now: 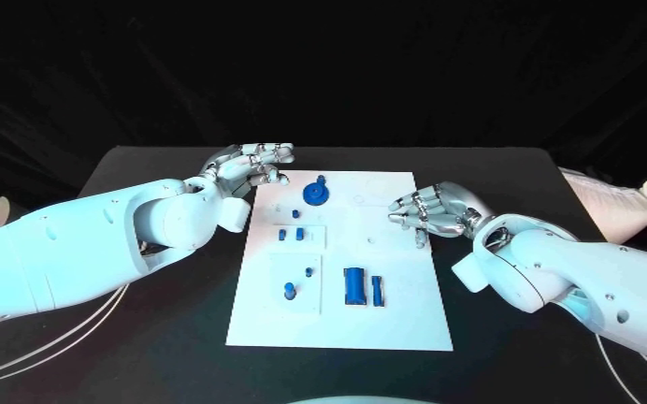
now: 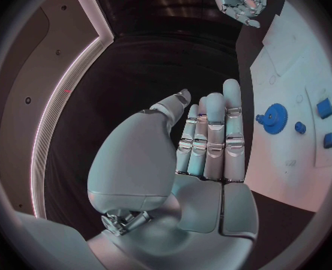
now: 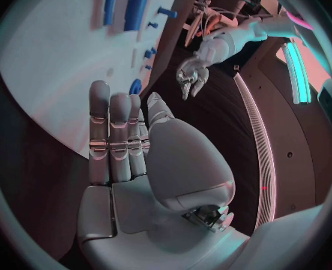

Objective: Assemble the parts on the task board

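On the board (image 1: 405, 329), blue parts (image 1: 356, 286) in their places; beside its far corners, left hand (image 1: 253, 165) and right hand (image 1: 434, 209) empty, fingers released; stage unclear.

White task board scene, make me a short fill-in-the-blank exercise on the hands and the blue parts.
1. The round blue gear part lies nearest the robot's ____ hand.
2. Both silver hands, including the right hand, hold ____.
3. The white task board rests on a ____ table.

Missing words: left; nothing; black
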